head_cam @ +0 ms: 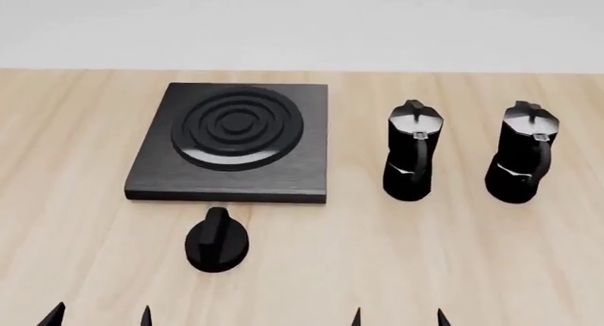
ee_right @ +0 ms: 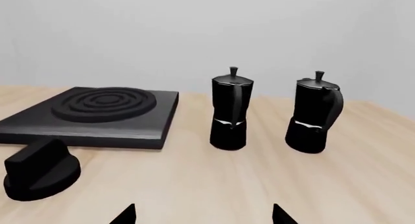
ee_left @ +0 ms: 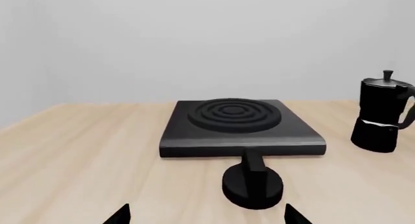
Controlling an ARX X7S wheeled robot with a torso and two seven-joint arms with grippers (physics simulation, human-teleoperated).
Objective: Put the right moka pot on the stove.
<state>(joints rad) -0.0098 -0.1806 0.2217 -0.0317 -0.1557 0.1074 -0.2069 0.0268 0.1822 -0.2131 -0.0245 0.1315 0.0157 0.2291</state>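
Stood at the outset: right moka pot (head_cam: 522,153) upright on the surface (head_cam: 453,255), well right of the stove (head_cam: 231,143), beyond its twin (head_cam: 412,150); right pincer (head_cam: 398,317) gaped wide, empty, needing a forward reach to that pot's body.

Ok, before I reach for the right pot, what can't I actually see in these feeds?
- Left gripper and right gripper: only fingertips show in every view; the frame's lower edge cuts off the rest.
- Right moka pot: absent from the left wrist view, where the left moka pot is clipped by the frame edge.
- Stove: clipped at the right wrist view's edge.
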